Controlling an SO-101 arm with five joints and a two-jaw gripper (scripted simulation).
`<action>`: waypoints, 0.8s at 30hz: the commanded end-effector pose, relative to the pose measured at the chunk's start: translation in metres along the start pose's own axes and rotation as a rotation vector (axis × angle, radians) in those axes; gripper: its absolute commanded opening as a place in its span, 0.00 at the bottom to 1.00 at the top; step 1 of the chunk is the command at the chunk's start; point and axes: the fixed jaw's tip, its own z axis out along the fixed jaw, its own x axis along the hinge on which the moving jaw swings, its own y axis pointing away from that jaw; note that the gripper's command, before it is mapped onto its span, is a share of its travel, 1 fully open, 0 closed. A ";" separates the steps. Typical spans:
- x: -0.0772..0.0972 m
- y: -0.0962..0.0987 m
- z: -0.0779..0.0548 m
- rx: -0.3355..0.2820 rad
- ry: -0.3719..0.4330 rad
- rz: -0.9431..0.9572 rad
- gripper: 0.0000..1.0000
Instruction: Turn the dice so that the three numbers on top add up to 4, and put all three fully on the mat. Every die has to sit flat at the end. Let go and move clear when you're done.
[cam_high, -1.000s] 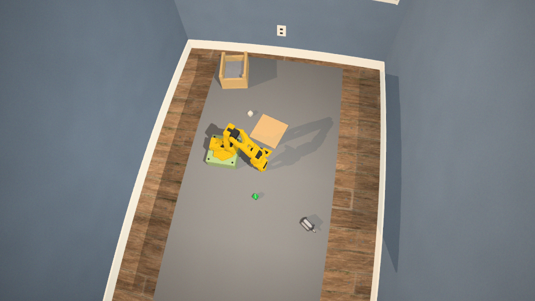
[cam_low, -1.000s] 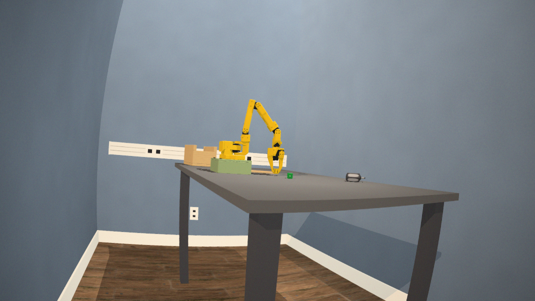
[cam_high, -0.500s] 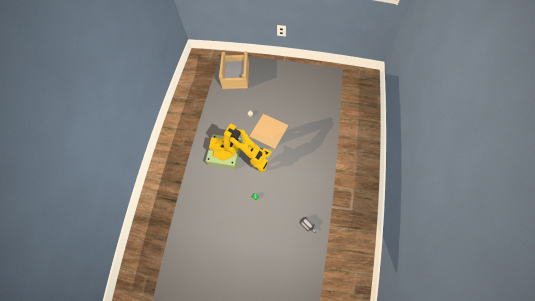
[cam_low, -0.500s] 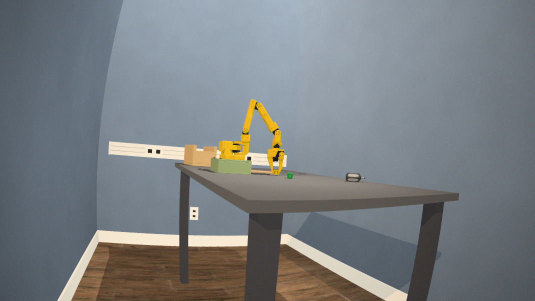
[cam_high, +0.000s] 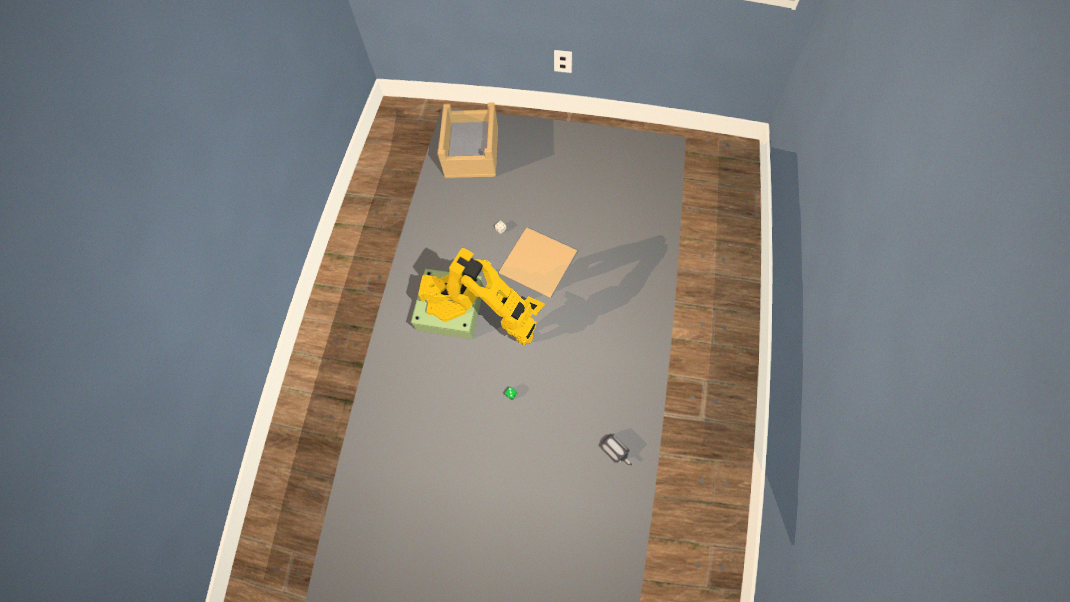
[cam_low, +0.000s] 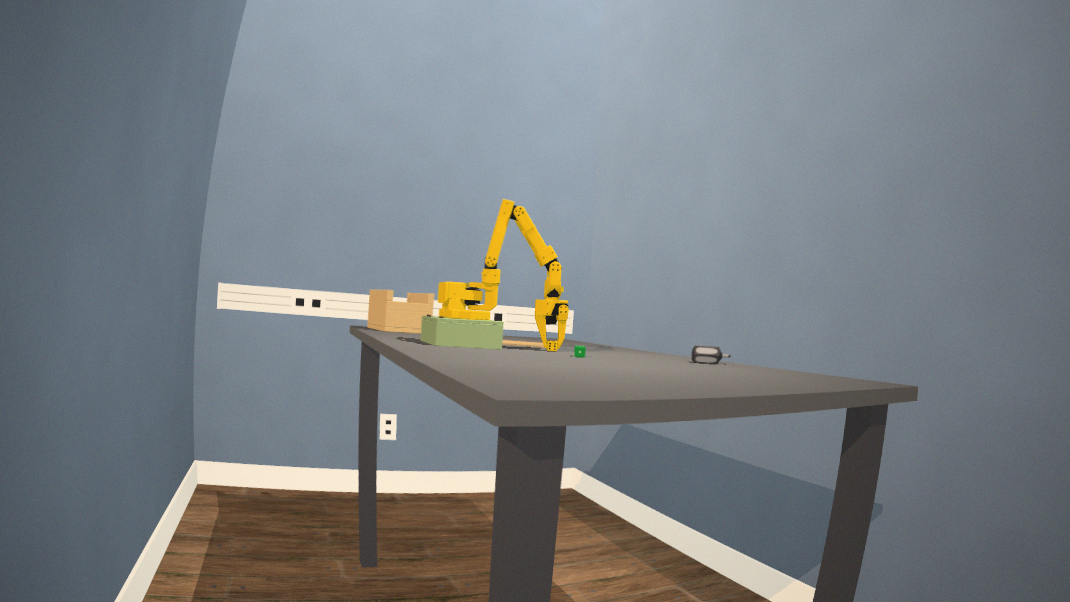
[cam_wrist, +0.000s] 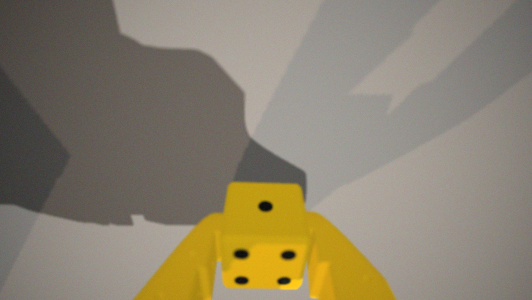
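Observation:
My gripper (cam_wrist: 264, 280) is shut on a yellow die (cam_wrist: 264, 240). In the wrist view the die shows a four-dot face toward the camera and a one-dot face beyond it. The gripper (cam_high: 523, 333) hangs low over the grey table, just off the near corner of the tan mat (cam_high: 537, 260). In the side view the die (cam_low: 551, 345) sits at the fingertips, close above the table. A green die (cam_high: 510, 392) lies on the table nearer the front, also in the side view (cam_low: 579, 350). A white die (cam_high: 500, 226) lies beside the mat's far left corner.
A wooden open box (cam_high: 467, 140) stands at the far left of the table. A small grey and black cylinder object (cam_high: 615, 447) lies at the front right. The arm's green base (cam_high: 443, 314) is left of the gripper.

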 end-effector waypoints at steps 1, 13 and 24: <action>0.001 0.005 0.004 -0.020 -0.001 -0.002 0.00; 0.001 0.005 0.004 -0.020 -0.001 -0.002 0.01; 0.001 0.005 0.004 -0.020 -0.001 -0.002 0.11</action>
